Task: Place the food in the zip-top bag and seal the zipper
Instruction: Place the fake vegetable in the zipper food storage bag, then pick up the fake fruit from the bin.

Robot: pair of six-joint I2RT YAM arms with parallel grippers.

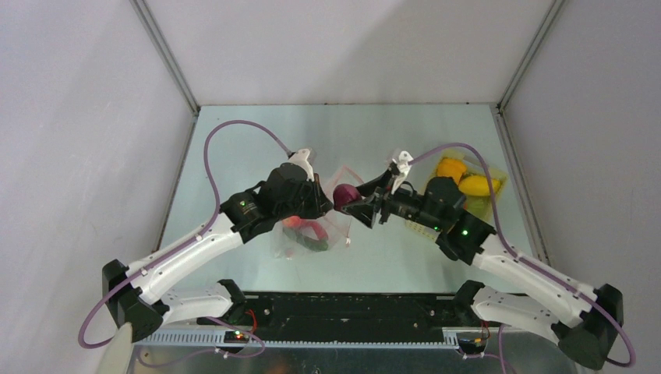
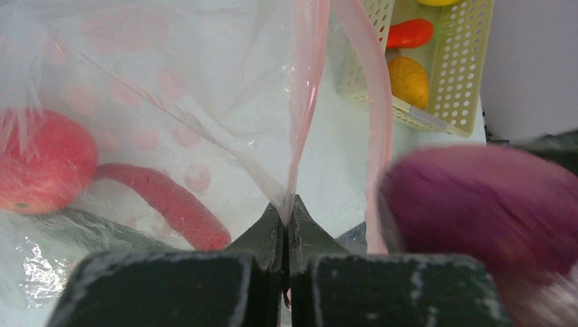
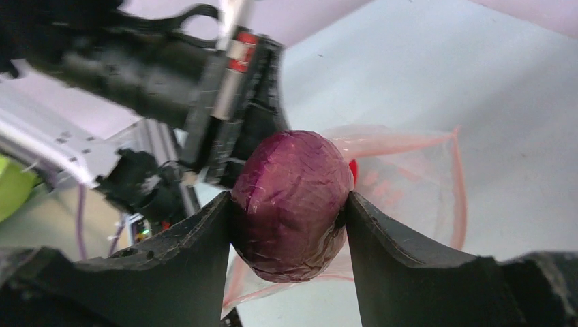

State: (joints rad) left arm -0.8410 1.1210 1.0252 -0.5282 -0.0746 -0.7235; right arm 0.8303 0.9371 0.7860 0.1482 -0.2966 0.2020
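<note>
**Pinched fingers hold the bag's lip up as the onion reaches the opening**

Black fingers of the left gripper (image 2: 286, 225) fill the bottom of the left wrist view. They are pressed together on one lip of the zip-top bag (image 2: 170, 82), and the pink zipper (image 2: 307, 82) strip rises from between them to the top of the frame. The other lip's strip curves away just to the right, so the mouth stands parted. That seems to be the reason for the grip: left alone, so floppy a bag would likely lie flat and offer no way in.

At the centre of the right wrist view, the right gripper (image 3: 290, 211) has its fingers set moderately wide and clamped on either side of the purple onion (image 3: 293, 177). The bag's mouth lies directly beyond, so the onion is lined up with the gap. Whether it has crossed the lip I cannot tell.

Inside the bag, at the left of the left wrist view, lie a red pepper (image 2: 41, 167), a red chili (image 2: 170, 204) and a dark green vegetable (image 2: 88, 228). At upper right, the pale-yellow basket (image 2: 463, 75) holds an orange pepper (image 2: 409, 82) and an orange-red piece (image 2: 409, 32). The overhead view adds a yellow pepper (image 1: 477, 185).

I judge the task about midway, with more food to fetch and sealing last. The onion should pass both strips before it is let go. Dropped short, it could roll onto the table (image 1: 374, 132).
</note>
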